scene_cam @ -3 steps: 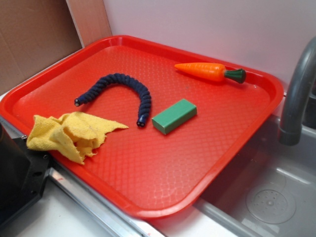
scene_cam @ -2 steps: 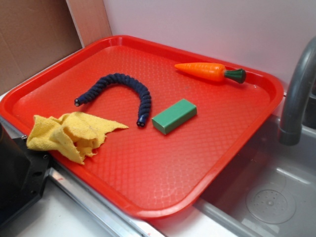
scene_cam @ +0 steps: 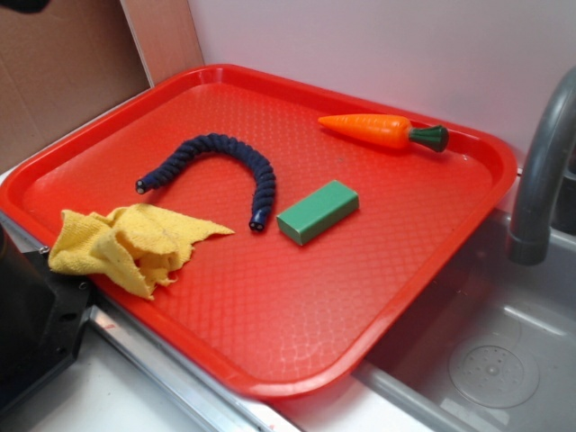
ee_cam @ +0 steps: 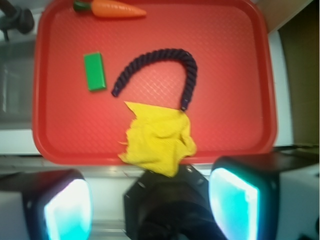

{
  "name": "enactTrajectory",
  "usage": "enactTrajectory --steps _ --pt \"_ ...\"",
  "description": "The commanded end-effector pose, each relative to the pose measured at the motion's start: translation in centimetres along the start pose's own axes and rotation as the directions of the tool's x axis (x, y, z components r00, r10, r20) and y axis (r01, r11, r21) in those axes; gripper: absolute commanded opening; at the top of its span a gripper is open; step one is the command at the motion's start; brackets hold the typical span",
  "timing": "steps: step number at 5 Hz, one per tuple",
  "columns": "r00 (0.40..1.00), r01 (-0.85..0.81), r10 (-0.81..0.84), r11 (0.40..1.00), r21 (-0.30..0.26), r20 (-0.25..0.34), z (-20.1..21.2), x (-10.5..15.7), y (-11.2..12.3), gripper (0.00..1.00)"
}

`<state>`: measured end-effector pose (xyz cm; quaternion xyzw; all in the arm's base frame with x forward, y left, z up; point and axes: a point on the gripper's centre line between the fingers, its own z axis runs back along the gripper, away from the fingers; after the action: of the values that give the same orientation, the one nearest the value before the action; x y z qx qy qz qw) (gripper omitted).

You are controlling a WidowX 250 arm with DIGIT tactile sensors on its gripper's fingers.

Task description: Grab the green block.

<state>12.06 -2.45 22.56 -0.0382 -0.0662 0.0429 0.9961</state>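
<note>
The green block (scene_cam: 317, 211) lies flat near the middle of the red tray (scene_cam: 360, 306), just right of a dark blue rope's end. In the wrist view the green block (ee_cam: 95, 71) sits at the upper left, far from my gripper (ee_cam: 150, 205). The gripper is open, its two cyan pads (ee_cam: 232, 200) wide apart with nothing between them. It hangs high over the tray's near edge, above the black robot base (ee_cam: 170, 200). In the exterior view only a dark bit of the arm (scene_cam: 22, 4) shows at the top left corner.
An orange toy carrot (scene_cam: 382, 130) lies at the tray's far side. A curved dark blue rope (scene_cam: 220, 166) and a crumpled yellow cloth (scene_cam: 126, 243) lie left of the block. A grey faucet (scene_cam: 540, 171) and sink (scene_cam: 504, 360) are to the right.
A dark bit of the arm has come into the exterior view's top left corner. The things on the tray have not moved.
</note>
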Motion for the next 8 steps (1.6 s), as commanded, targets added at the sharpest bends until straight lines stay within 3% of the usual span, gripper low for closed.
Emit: enactTrajectory --steps 1,2,4,5,6,8 --pt "0.996 -0.073 0.074 0.997 -0.016 0.056 -2.6 3.3 -2.6 1.00" --pt "0.996 -0.046 0.048 0.999 -0.028 0.073 -4.9 5.7 -4.3 1.00" --pt "0.998 0.000 0.000 1.000 0.013 0.061 -10.0 9.0 -7.1 1.00" --pt "0.999 0.042 -0.042 0.999 0.010 0.035 -12.5 10.0 -8.1 1.00" --pt "0.997 0.082 -0.082 0.996 0.047 -0.007 -15.8 11.0 -8.7 1.00" --pt "0.990 0.126 -0.121 0.989 0.078 -0.066 -20.6 11.5 -8.8 1.00"
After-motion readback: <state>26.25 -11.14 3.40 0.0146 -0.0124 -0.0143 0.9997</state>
